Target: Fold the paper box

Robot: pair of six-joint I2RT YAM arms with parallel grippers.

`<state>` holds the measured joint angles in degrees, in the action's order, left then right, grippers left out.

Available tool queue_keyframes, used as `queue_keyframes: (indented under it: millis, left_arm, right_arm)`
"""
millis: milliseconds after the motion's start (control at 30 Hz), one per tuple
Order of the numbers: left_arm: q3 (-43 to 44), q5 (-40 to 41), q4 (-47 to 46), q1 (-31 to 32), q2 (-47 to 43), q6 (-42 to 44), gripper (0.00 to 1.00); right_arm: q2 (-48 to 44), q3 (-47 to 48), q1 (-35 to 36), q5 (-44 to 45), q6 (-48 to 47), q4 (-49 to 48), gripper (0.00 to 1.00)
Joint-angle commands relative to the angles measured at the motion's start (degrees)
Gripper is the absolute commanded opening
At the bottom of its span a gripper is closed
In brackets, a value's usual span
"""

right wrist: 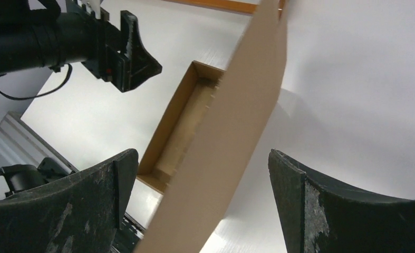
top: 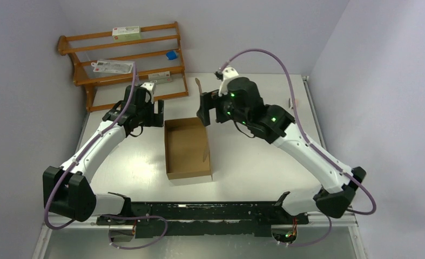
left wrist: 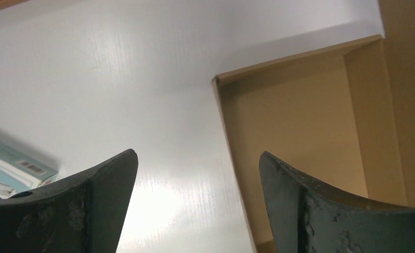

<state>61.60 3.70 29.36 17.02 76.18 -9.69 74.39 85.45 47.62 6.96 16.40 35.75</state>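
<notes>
Shallow brown paper box (top: 187, 149), a cardboard flap (right wrist: 237, 105) upright between the right gripper (right wrist: 202, 154)'s spread fingers. The left gripper (left wrist: 197, 158), fingers also spread, hovers beside it near a wooden rack (top: 125, 58).

The paper box (top: 187, 148) is showing plain, unprinted brown against a worktop (top: 253, 162) that is gleaming white. The left claw (left wrist: 197, 158) and right claw (top: 210, 110) are looking matte black on white arms (top: 102, 141), with lilac cables (top: 285, 70) trailing. The rack (top: 89, 93) is glowing orange-brown, carrying white packets (top: 126, 33) and a small blue item (top: 171, 55).
</notes>
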Motion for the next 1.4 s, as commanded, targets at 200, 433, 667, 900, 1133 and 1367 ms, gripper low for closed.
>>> queue_keyframes:
  millis: [200,433,667,900,1133,1367]
  left_arm:
    - [-0.08,8.74,0.56,0.04,-3.47,0.43,0.94]
    - [-0.72,10.9,0.33,0.04,-5.48,0.68,0.96]
    - [-0.79,11.47,0.56,0.11,-7.32,0.74,0.95]
    - [-0.87,15.72,1.19,3.24,-8.97,0.74,0.95]
    - [-1.05,17.6,1.48,5.15,-10.71,0.9,0.96]
    - [-1.57,18.18,1.18,5.37,-12.43,0.9,0.96]
  right_arm:
    - [17.33,20.33,7.78,13.64,1.23,21.35,0.91]
    - [22.68,25.83,9.16,18.19,-1.17,26.31,0.72]
    - [29.89,34.98,9.16,20.71,-3.42,34.25,0.38]
    - [34.46,40.66,9.12,20.55,-8.07,37.78,0.02]
    - [32.7,37.69,5.91,16.5,-25.15,28.79,0.0]
    - [31.25,38.58,-4.89,-7.15,-39.04,22.19,0.0]
